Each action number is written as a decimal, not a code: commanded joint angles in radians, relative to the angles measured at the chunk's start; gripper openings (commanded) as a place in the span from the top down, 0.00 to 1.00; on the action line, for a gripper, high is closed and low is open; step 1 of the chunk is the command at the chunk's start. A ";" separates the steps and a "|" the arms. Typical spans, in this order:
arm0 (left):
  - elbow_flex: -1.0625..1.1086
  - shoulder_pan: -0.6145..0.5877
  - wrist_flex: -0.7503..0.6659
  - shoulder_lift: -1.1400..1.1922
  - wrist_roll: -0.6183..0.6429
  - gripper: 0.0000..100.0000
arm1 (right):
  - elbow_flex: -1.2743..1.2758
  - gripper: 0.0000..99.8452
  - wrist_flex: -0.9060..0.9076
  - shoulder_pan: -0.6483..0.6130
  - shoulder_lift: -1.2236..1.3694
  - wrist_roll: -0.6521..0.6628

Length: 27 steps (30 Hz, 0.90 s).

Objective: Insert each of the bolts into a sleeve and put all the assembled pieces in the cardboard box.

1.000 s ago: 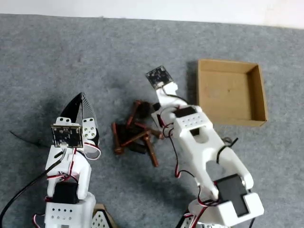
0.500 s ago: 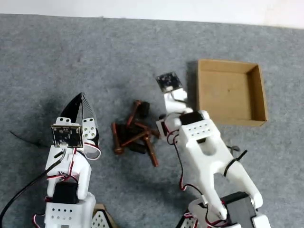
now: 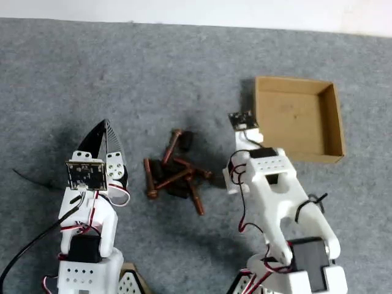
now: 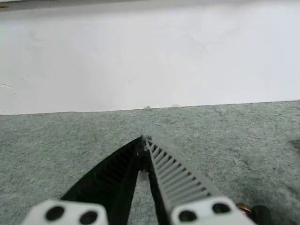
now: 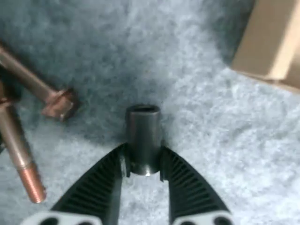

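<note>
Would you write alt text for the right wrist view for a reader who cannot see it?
The right gripper reaches for a dark sleeve on grey carpet, with copper bolts on one side and the cardboard box on the other.

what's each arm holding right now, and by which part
The right gripper holds nothing yet, jaws at a dark sleeve; the left gripper holds nothing.

Even, diffuse brightness; soft shadow beside the cardboard box (image 3: pixel 297 153).
</note>
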 commanded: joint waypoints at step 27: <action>0.019 -0.005 -0.005 -0.013 0.000 0.99 | -0.291 0.84 0.025 0.007 0.349 0.049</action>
